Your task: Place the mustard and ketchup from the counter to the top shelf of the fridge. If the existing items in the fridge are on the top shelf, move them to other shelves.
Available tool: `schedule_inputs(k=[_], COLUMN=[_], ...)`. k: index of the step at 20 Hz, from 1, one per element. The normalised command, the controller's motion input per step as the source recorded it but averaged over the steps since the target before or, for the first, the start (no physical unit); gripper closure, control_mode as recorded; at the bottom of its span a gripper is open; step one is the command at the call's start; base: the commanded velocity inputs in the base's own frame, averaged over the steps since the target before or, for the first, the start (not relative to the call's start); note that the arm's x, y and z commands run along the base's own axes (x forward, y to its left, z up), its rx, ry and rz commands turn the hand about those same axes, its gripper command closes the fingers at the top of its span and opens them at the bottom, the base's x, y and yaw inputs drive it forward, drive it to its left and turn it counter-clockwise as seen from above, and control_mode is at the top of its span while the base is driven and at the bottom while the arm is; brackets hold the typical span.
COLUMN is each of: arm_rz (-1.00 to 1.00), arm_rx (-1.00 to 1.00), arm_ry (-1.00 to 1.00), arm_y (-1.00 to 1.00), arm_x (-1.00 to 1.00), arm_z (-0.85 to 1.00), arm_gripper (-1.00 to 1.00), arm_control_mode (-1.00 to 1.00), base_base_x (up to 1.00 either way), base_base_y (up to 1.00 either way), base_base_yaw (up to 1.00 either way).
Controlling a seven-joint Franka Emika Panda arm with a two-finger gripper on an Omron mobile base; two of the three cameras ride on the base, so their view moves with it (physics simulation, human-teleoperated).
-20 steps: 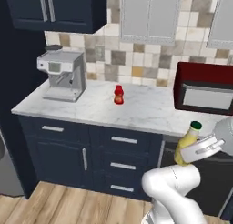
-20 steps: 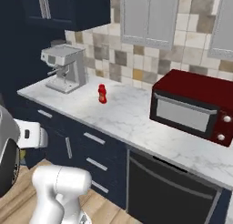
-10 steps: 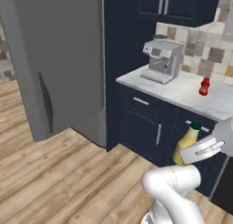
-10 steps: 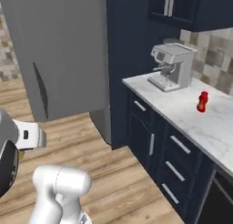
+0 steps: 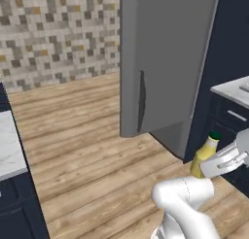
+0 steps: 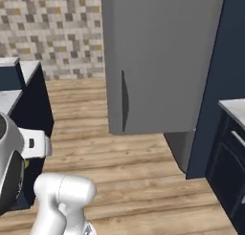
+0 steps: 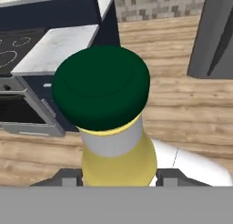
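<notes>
Your arm bent low, claw (image 5: pixel 220 166) squeezing mustard (image 5: pixel 204 155) upright by navy cabinet. Big grey fridge (image 5: pixel 165 63) door stands ahead of you, ajar, wood floor (image 5: pixel 82 136) between.

Home kitchen: grey fridge (image 5: pixel 165 63), tiled backsplash (image 5: pixel 53 34), marble counter (image 7: pixel 59 48), wood floor (image 5: pixel 87 150).

Wood plank floor (image 5: pixel 87 150), mosaic tile wall (image 5: pixel 53 34).

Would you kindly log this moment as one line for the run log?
gripper: shut on mustard | mustard: upright, off counter | fridge: door ajar, ahead
</notes>
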Motion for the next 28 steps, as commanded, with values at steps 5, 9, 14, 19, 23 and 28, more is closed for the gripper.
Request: schedule_inputs(k=[5, 9, 14, 19, 23, 28], arm_rz=[0.00, 0.00, 0.00, 0.00, 0.00, 0.00], arm_rx=[0.00, 0.00, 0.00, 0.00, 0.00, 0.00], arm_ry=[0.00, 0.00, 0.00, 0.00, 0.00, 0.00], arm_y=[0.00, 0.00, 0.00, 0.00, 0.00, 0.00], arm_x=[0.00, 0.00, 0.00, 0.00, 0.00, 0.00], arm_z=[0.00, 0.00, 0.00, 0.00, 0.00, 0.00], arm_gripper=[1.00, 1.00, 1.00, 1.00, 1.00, 1.00], arm_control_mode=[1.00, 1.00, 1.00, 1.00, 1.00, 1.00], base_base_x=[1.00, 1.00, 1.00, 1.00, 1.00, 0.95], base_base_y=[1.00, 1.00, 1.00, 0.09, -0.06, -0.13], base_base_yaw=[0.06, 0.00, 0.00, 0.02, 0.20, 0.25])
